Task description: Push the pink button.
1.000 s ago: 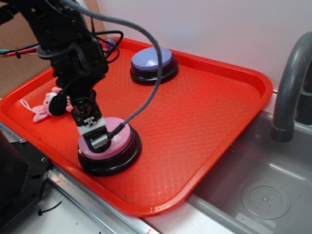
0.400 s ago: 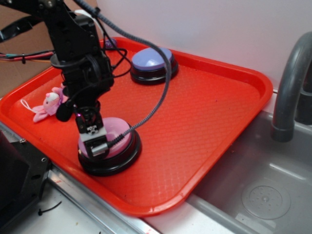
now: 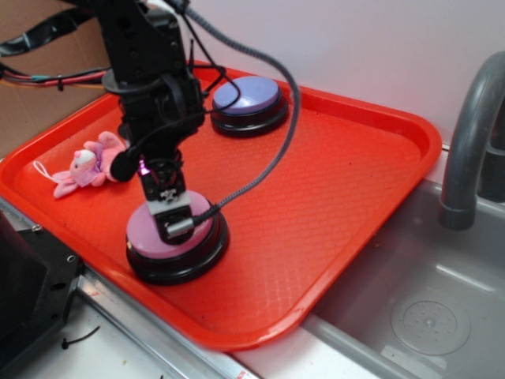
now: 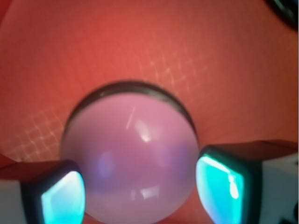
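The pink button point(image 3: 150, 235), a pink dome on a glossy black base, sits at the near left of the red tray point(image 3: 339, 181). My gripper point(image 3: 175, 227) points down onto the middle of its dome; whether it touches the dome cannot be told. In the wrist view the pink button point(image 4: 128, 158) fills the middle. The gripper point(image 4: 140, 189) is open, with one finger on each side of the dome and wide apart.
A blue-lavender button point(image 3: 246, 96) stands at the tray's far side. A small pink plush toy point(image 3: 83, 166) lies at the tray's left. To the right are a grey sink point(image 3: 426, 292) and a faucet point(image 3: 469, 142). A black cable hangs from the arm.
The arm has swung to the right and stands more upright. The gripper tip has shifted from the dome's left edge toward its middle.
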Motion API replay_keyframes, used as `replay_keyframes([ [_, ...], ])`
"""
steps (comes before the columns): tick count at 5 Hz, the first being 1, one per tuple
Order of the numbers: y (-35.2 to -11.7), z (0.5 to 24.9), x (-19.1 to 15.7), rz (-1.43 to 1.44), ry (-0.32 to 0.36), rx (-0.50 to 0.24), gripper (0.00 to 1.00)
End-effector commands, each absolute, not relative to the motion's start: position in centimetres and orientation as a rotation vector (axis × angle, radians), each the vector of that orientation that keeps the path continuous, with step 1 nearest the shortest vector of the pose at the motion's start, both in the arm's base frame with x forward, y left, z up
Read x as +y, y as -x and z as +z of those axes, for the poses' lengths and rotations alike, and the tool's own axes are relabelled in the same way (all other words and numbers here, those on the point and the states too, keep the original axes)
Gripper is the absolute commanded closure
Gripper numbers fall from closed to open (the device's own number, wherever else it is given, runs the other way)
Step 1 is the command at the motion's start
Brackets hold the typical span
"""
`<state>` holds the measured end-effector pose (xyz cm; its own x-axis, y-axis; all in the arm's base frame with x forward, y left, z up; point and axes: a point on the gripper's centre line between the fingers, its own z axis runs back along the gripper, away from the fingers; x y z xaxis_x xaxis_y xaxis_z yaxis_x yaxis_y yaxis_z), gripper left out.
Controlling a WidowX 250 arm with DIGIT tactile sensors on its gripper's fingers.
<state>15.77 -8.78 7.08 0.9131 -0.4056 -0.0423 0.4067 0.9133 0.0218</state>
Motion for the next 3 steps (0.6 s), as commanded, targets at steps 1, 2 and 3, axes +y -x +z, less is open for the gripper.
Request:
replay_keyframes([
  [1,-16.7,9.8,-8.7,-0.386,-0.004,-0.020,0.00],
  [2,-16.8,11.3,-8.7,-0.372,-0.006,-0.043,0.00],
  [3,-16.9,12.0,-8.6,-0.356,-0.004,-0.044,0.00],
])
